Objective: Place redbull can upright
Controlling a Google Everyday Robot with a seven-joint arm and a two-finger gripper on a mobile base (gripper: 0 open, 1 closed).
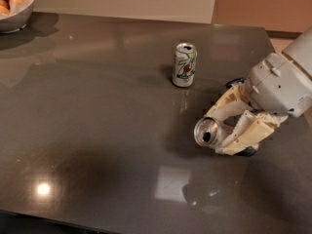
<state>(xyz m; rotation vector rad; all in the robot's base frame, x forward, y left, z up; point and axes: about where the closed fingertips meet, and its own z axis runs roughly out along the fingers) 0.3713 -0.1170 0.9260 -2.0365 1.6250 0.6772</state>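
The redbull can [208,130] is held sideways in my gripper [233,126], its shiny silver top with the pull-tab opening facing the camera. Most of its body is hidden between the cream fingers [225,108]. The can hangs above the dark table [97,130] at the right, and its shadow falls on the surface below. My gripper is shut on the can. The grey wrist and arm reach in from the right edge.
A shorter white can with green and red print [185,65] stands upright at the middle back. A dark-blue wrapper [235,82] peeks out behind the gripper. A bowl of orange fruit [14,6] sits at the far left corner. The table's right edge is close to the arm.
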